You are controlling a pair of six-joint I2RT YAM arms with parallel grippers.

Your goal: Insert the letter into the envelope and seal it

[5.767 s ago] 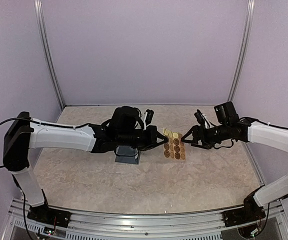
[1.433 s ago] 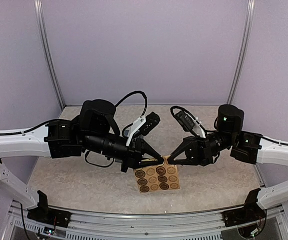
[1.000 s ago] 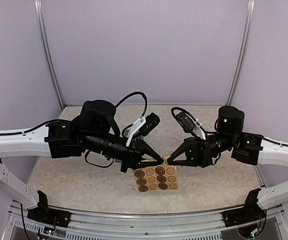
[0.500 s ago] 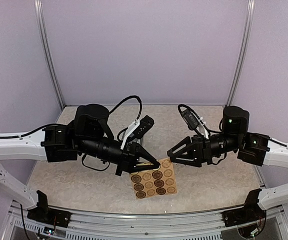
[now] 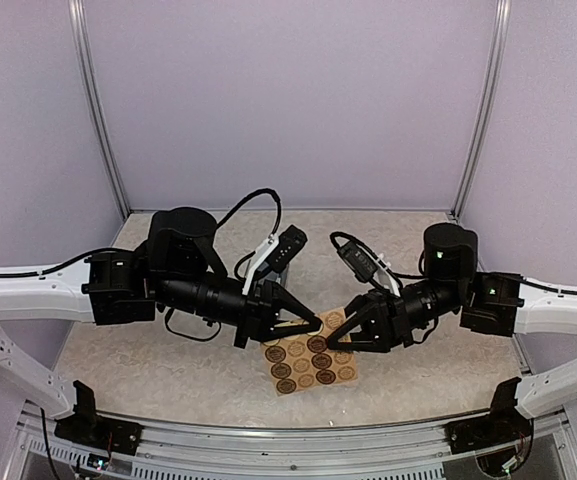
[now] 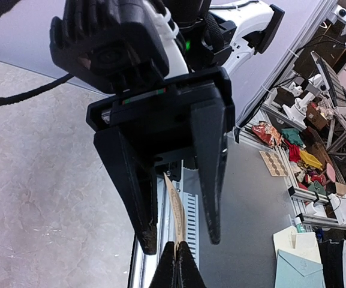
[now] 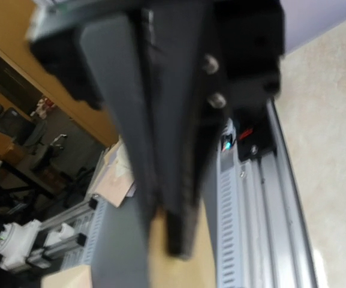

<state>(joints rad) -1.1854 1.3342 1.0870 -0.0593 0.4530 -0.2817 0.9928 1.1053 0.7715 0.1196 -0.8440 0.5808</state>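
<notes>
A tan sheet of round brown stickers [image 5: 309, 357] hangs tilted above the table, and my left gripper [image 5: 317, 325] is shut on its top edge. In the left wrist view the sheet [image 6: 177, 207] shows edge-on, rising from my shut left gripper [image 6: 176, 257]. My right gripper [image 5: 341, 336] faces the left one, open, with a finger [image 6: 131, 186] on each side of the sheet without touching it. The right wrist view is blurred; it shows the tan sheet [image 7: 181, 270] below the left gripper's dark shut fingers. The envelope and the letter show at the lower right of the left wrist view.
The marbled tabletop [image 5: 168, 370] lies below both raised arms. A metal rail [image 5: 288, 445] runs along the near edge. Purple walls with upright metal posts [image 5: 98, 110] close the back and sides.
My right gripper let go at the sheet's top, drew back to the right with its jaws wide, then came forward again astride the sheet. The left gripper kept hold and shifted slightly left.
</notes>
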